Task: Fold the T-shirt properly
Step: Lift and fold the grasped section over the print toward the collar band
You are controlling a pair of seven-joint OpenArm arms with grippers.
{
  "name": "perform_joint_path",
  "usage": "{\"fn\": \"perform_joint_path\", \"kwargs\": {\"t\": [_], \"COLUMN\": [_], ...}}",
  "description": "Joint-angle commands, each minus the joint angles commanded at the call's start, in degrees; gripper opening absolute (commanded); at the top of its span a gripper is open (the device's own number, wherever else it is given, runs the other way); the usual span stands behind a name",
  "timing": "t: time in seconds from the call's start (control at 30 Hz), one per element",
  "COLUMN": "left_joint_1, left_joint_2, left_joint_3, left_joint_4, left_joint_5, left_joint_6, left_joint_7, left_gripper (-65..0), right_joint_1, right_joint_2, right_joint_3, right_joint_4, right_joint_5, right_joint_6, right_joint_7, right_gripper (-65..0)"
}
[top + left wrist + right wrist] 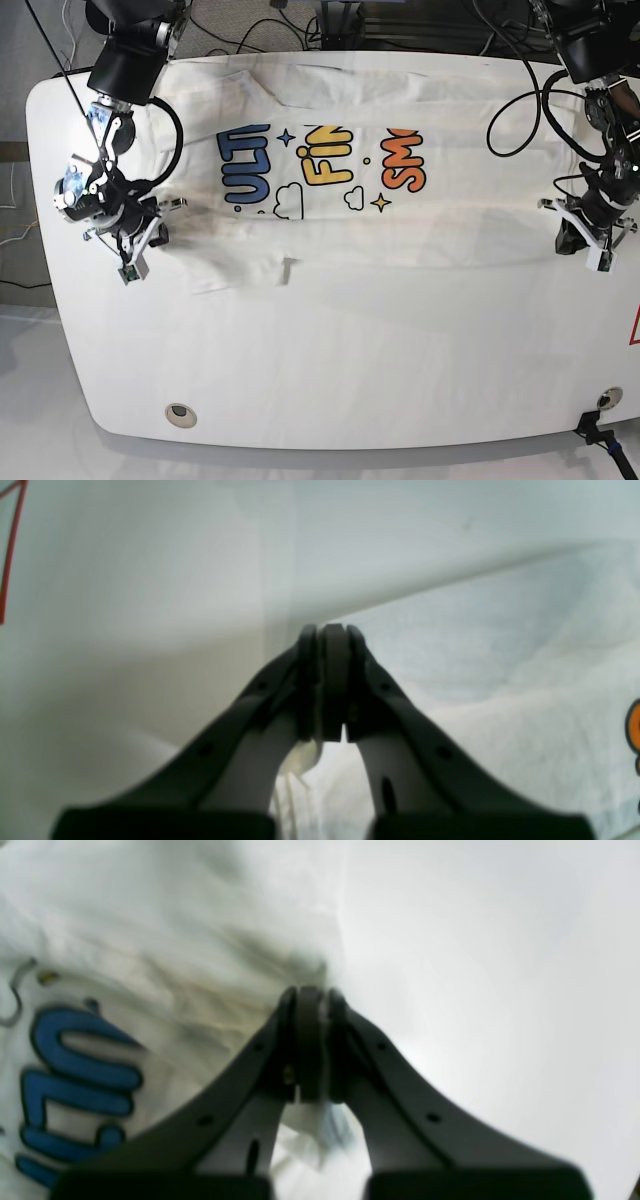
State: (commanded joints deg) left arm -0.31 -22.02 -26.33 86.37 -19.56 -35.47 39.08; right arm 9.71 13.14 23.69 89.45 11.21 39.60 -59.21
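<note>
I judge we're partway into a lengthwise fold of the T-shirt [330,235], which lies across the far half of the table [330,380], its near edge well apart from the table's near edge. By the table's left edge, my right gripper [145,250] points down and inward, pinching cloth. Toward the right edge, my left gripper [583,248] angles down, its fingers closed on the shirt's other end. Next, I should lift and carry both ends evenly, keeping the cloth taut.
</note>
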Motion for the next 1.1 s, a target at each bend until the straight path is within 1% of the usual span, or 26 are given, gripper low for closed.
{"fn": "perform_joint_path", "kwargs": {"t": [0.03,0.13,0.2,0.3,0.4,0.5,0.6,0.8,0.93,0.97,1.0,1.03,1.07,1.1], "left_joint_1": [1.1,4.2,5.9,9.1,12.3,15.6,18.4,22.2,22.5,22.5,22.5,22.5,22.5,22.3], "left_joint_2": [0.0,-1.8,-2.0,-3.4,-3.9,-4.1,-4.4,-4.2,-4.1,-4.4,-4.7,-5.9,-7.0,-7.5], "left_joint_3": [0.0,-0.1,-0.1,-0.2,-0.5,-3.3,-4.7,-4.3,-4.2,-3.8,-2.7,-1.5,-0.3,0.6], "left_joint_4": [0.8,2.5,3.3,5.0,6.7,7.7,7.5,7.3,6.9,6.3,5.5,4.7,4.2,4.0], "left_joint_5": [0.0,-0.3,-0.3,-0.3,-0.2,-0.3,0.0,0.0,0.2,0.2,0.2,0.4,1.3,2.6], "left_joint_6": [0.0,0.0,0.0,0.0,0.0,-0.1,-0.1,-0.1,-0.1,-0.1,-0.1,-0.1,0.0,0.2], "left_joint_7": [0.0,0.0,0.0,0.0,0.0,0.0,0.0,0.0,0.0,0.0,0.0,0.0,0.0,0.0], "left_gripper": [-65.0,-65.0,-65.0,-65.0,-65.0,-65.0,-65.0,-65.0,-65.0,-65.0,-65.0,-59.7,-51.5,-43.0], "right_joint_1": [-1.1,-4.6,-7.1,-10.6,-14.1,-17.1,-20.1,-22.8,-22.9,-22.9,-22.9,-22.8,-22.7,-22.7], "right_joint_2": [0.0,0.0,0.0,0.0,0.0,0.0,0.0,-0.4,-0.4,-0.4,-0.4,-0.4,-0.4,-0.4], "right_joint_3": [0.0,0.0,0.0,0.0,0.0,0.0,0.0,-0.3,-0.4,-0.4,-0.3,-0.2,-0.2,-0.2], "right_joint_4": [1.7,6.3,9.0,12.3,14.3,14.8,14.8,14.5,14.4,14.4,14.4,14.4,14.4,14.4], "right_joint_5": [-0.1,-0.1,-0.1,-0.1,0.0,0.1,0.0,0.1,-0.1,-0.1,-0.1,-0.1,-0.2,-0.2], "right_joint_6": [0.0,0.0,0.0,0.0,0.0,0.0,0.0,0.0,0.0,0.0,0.0,0.0,0.0,0.0], "right_joint_7": [-0.5,-1.1,-1.1,-1.2,-1.2,-1.2,-1.2,-1.2,-1.2,-1.2,-1.2,-1.2,-1.2,-1.2], "right_gripper": [-65.0,-65.0,-65.0,-65.0,-65.0,-65.0,-65.0,-65.0,-65.0,-64.4,-59.7,-54.6,-50.0,-46.1]}}
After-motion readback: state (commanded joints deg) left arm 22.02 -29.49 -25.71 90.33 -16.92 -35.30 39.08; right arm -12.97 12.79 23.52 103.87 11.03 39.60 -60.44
